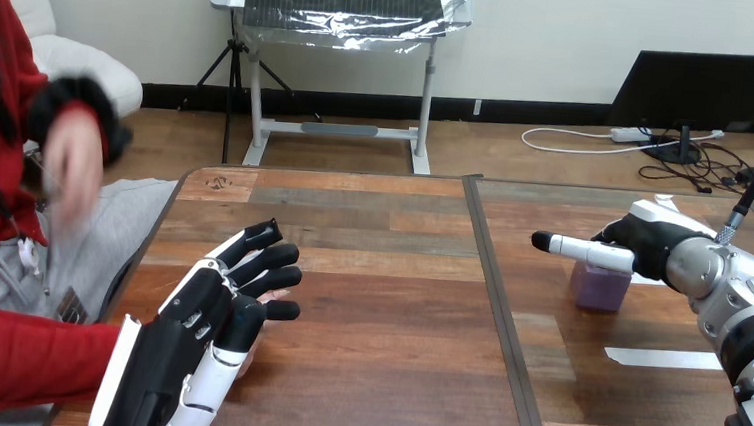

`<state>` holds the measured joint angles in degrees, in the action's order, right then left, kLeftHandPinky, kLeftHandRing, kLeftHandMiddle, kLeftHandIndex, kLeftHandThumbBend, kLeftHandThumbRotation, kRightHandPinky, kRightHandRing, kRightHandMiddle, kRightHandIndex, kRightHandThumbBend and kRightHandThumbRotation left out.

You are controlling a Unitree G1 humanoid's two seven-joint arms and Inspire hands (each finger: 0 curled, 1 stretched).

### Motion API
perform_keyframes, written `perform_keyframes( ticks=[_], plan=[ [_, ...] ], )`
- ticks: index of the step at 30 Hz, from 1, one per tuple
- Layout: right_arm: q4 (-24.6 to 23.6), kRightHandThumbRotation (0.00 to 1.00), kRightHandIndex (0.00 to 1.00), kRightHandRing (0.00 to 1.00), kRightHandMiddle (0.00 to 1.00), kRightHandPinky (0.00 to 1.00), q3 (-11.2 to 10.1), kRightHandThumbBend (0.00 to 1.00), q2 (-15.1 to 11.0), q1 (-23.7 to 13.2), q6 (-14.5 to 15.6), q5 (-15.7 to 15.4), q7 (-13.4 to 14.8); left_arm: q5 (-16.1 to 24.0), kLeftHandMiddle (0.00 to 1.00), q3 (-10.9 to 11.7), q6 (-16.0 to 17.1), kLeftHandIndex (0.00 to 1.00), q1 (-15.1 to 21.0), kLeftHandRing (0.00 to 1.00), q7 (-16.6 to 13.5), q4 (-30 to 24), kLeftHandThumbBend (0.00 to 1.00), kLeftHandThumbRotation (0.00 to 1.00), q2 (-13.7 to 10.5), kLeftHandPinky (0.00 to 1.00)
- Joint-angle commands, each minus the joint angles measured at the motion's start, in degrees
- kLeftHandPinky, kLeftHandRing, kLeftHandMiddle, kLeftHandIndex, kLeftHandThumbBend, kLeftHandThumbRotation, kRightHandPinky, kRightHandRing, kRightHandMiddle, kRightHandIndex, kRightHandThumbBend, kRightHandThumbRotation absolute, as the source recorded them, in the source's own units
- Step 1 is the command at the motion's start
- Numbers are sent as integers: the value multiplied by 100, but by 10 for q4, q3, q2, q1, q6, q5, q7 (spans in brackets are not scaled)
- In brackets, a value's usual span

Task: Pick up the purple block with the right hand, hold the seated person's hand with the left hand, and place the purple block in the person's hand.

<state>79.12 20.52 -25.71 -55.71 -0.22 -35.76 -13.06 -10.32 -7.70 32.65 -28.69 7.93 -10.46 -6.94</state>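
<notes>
The table (369, 273) is wood planking with visible grain and a low satin sheen; a dark, smooth strip (503, 312) splits it into 2 halves. The left hand (178, 349) is matt black plastic under smooth white shells. The right forearm (739, 288) is brushed silver metal. The purple block (600, 287) looks matt and smooth. The near-right white strip (662, 358) looks like paper tape.

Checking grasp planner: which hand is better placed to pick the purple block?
Right. The right hand is just above the purple block; the left hand is far across the table.
</notes>
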Motion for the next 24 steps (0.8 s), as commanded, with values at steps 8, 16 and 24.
perform_keyframes(
  ticks=[8, 16, 24],
  plan=[
    [-3, 100, 83, 87, 86, 87, 3, 82, 14, 3, -12, 4, -9, 9, 78, 11, 17, 80, 35, 76, 0, -5, 68, 77, 16, 66],
    [-3, 100, 81, 84, 83, 85, 9, 79, 13, 5, -20, -1, -10, 9, 77, 11, 22, 80, 38, 76, 1, 0, 69, 76, 16, 65],
    [-3, 100, 76, 75, 76, 79, 10, 77, 12, 4, -27, -4, -2, 8, 77, 11, 21, 79, 36, 75, 2, -2, 70, 76, 16, 63]
  ],
)
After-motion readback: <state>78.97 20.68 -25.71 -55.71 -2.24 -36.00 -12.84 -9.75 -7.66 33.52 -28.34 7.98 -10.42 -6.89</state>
